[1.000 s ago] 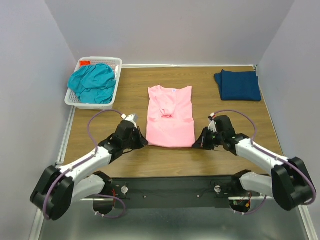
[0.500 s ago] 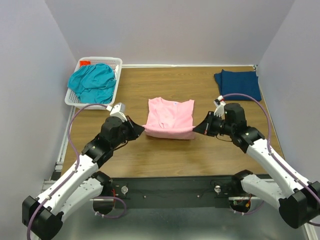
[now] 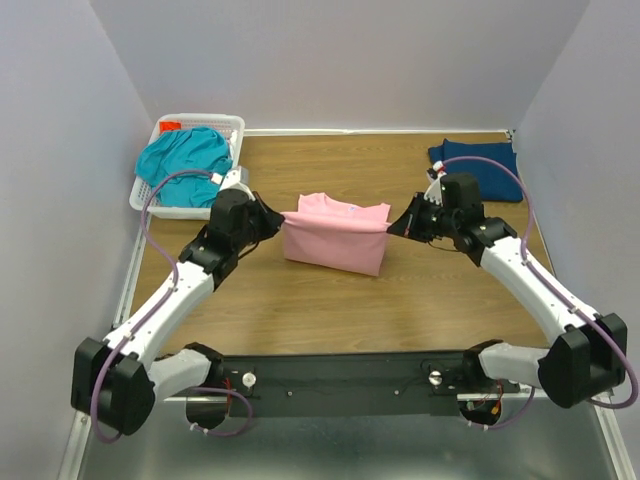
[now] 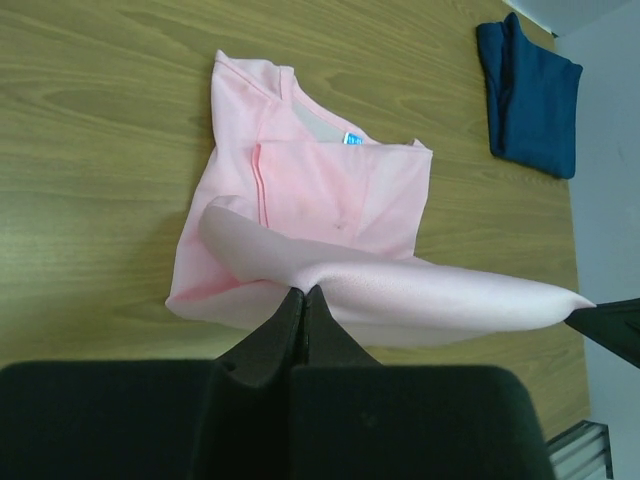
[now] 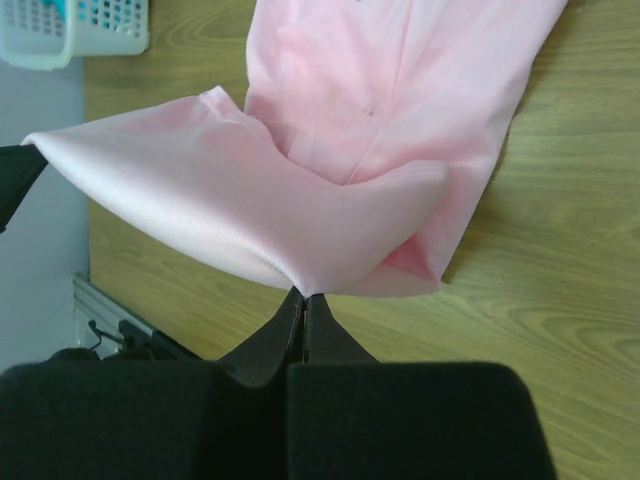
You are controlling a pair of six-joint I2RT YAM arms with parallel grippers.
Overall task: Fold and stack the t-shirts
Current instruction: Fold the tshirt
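The light pink t-shirt (image 3: 335, 240) lies mid-table, its bottom hem lifted and carried over its upper part. My left gripper (image 3: 281, 220) is shut on the hem's left corner, and the wrist view shows the pink cloth (image 4: 330, 200) pinched at its tips (image 4: 303, 293). My right gripper (image 3: 392, 228) is shut on the hem's right corner, the pink cloth (image 5: 330, 170) pinched at its tips (image 5: 303, 296). The hem hangs stretched between them above the table. The navy t-shirt (image 3: 478, 168) lies folded at the back right. The teal t-shirt (image 3: 185, 163) is bunched in the basket.
The white lattice basket (image 3: 230, 128) stands at the back left corner and shows in the right wrist view (image 5: 90, 30) too. Something red (image 3: 169, 126) lies in its far corner. The navy shirt also shows in the left wrist view (image 4: 530, 90). Walls close the sides.
Both grippers have lifted the pink shirt's bottom hem from the near edge and carried it away from the bases, over the shirt's upper half. The shirt now looks half as long.
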